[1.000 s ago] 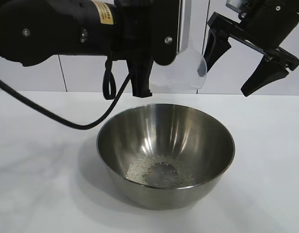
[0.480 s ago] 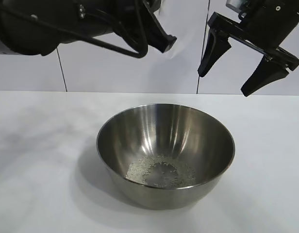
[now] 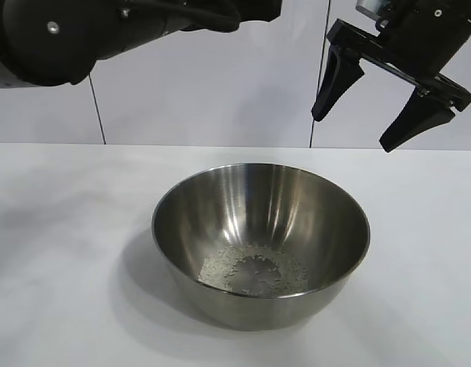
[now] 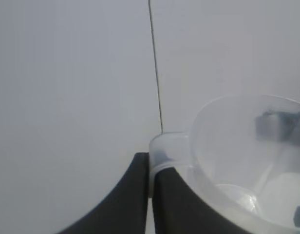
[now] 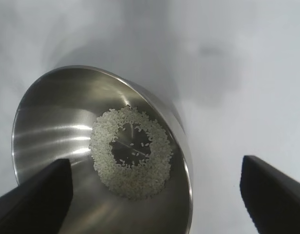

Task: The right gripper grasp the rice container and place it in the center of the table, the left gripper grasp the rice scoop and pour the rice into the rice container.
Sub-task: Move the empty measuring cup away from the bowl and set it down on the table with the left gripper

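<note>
Note the left gripper [image 4: 152, 195] clamped on the cup [image 4: 242, 161] handle; the right gripper [image 3: 373, 107] hangs spread above the bowl [image 3: 260, 245] holding rice [image 3: 253, 271].

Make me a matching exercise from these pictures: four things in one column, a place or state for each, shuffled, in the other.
Things:
1. rice
2. bowl
3. clear cup
4. right hand

Places or states:
A. pinched by its handle in the shut left hand
B. open, up above the table
C. lying in a ring in the bowl's bottom
D. standing on the table

Pairs: 1-C, 2-D, 3-A, 4-B
</note>
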Robot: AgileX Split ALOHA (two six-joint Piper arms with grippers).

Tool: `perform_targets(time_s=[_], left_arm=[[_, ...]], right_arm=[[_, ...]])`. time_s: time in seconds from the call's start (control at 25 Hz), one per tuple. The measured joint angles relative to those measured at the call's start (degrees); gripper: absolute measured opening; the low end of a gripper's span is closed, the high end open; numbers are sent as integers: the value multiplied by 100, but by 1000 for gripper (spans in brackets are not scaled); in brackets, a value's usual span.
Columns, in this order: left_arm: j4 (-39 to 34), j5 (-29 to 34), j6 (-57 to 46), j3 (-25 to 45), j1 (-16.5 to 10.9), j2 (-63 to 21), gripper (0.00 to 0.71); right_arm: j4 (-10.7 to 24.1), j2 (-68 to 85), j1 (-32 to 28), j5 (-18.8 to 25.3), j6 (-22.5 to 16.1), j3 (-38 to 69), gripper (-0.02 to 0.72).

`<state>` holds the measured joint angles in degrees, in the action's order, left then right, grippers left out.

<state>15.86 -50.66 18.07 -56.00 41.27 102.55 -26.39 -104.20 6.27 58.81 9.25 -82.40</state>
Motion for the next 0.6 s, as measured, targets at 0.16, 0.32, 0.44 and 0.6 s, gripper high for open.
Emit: perform_targets(time_s=[0.16,0.32,0.44,0.6], left_arm=[[171,-86,-537,457,-448,-162,9],[151,-367,-597,1074,-787,-421,9],[9,-556,-587,1564,-997,-465,9],[-83,-690,-688,2191,-1254,-465,9]], right_arm=[[12,0,0,-6,0,0,641],[12,0,0,-34,0,0,641],[12,0,0,-46,0,0,641],[12,0,0,-58,0,0,641]])
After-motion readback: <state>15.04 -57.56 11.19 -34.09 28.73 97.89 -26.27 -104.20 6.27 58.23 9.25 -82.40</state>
